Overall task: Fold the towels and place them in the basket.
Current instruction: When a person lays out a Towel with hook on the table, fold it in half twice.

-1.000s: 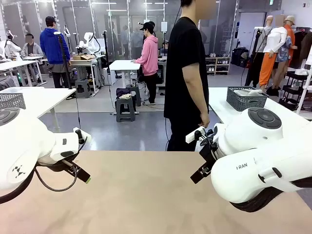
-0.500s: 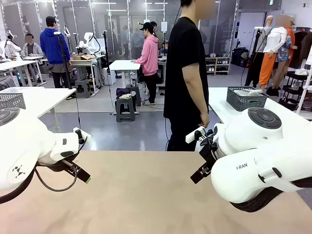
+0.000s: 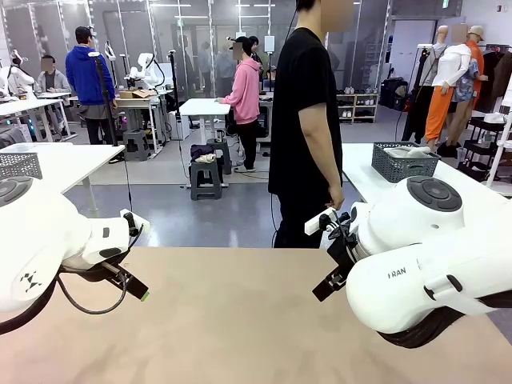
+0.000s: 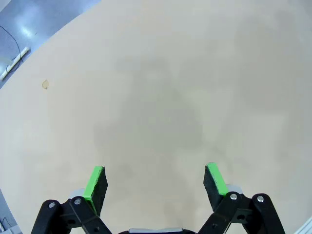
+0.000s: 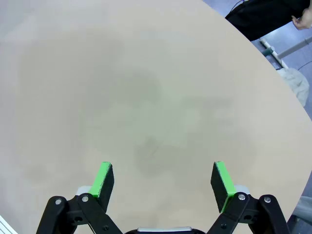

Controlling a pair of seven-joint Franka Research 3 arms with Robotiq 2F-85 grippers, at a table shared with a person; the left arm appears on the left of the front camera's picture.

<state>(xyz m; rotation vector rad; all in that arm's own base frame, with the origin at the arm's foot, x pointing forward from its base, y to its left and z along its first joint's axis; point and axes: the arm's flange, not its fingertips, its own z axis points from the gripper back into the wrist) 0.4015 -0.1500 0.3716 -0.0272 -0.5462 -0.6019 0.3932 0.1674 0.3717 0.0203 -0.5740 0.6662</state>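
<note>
**Front view.** The left gripper [image 3: 132,284] hangs above the left part of the desk [image 3: 232,320], and the right gripper [image 3: 326,282] right of its middle. From this angle we cannot judge either opening. A person [image 3: 304,120] stands at the far edge with one hand [image 3: 336,198] low at the side. A dark lattice basket [image 3: 404,166] sits on a white table [image 3: 364,180] beyond the far right corner, with pale cloth [image 3: 410,150] in it. We cannot tell whether that cloth is the towels, nor where the towels lie.

We judge the step in hand to be waiting for work to be laid down. We advise holding both arms high and well apart, so that the middle of the desk is free for the person.

**Left wrist view.** The left gripper [image 4: 156,183] stands wide open, with nothing between its green pads [image 4: 96,183] and bare desk [image 4: 156,73] below.

**Right wrist view.** The right gripper [image 5: 163,183] is likewise spread wide and empty over bare desk [image 5: 122,73]. The person [image 5: 263,17] shows at the far edge.

Once a towel lies flat, we recommend that each gripper take one corner of the same edge, pinching cloth only and not pressing into the desk.
</note>
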